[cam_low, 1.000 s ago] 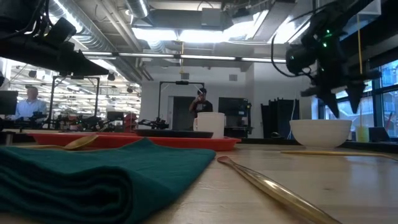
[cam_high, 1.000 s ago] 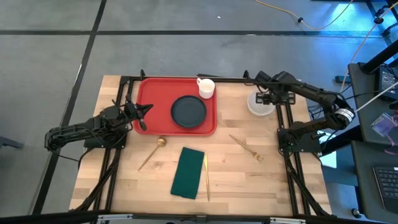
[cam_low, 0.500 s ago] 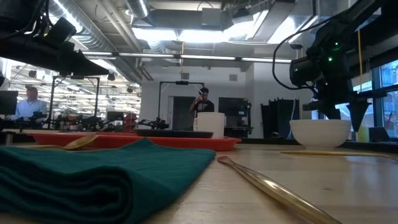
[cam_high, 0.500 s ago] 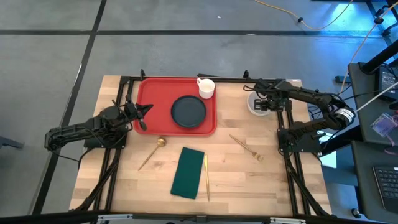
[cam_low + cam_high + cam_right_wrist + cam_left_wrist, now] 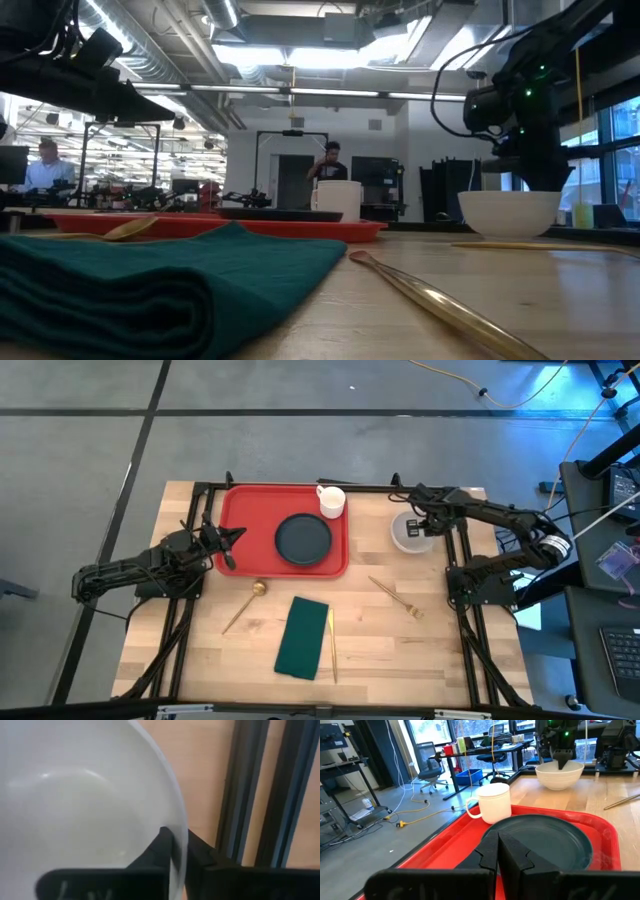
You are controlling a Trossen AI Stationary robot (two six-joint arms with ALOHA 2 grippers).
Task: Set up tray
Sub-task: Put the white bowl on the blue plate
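Beside tray (image 5: 235, 505): right tool (image 5: 428, 526) pinching bowl (image 5: 404, 532) rim.

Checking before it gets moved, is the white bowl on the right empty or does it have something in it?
Empty. The right wrist view shows the white bowl with a bare white inside.

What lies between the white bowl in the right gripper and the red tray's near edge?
Only bare wooden table separates the white bowl, pinched at its rim by the right gripper, from the tray; the high view shows it.
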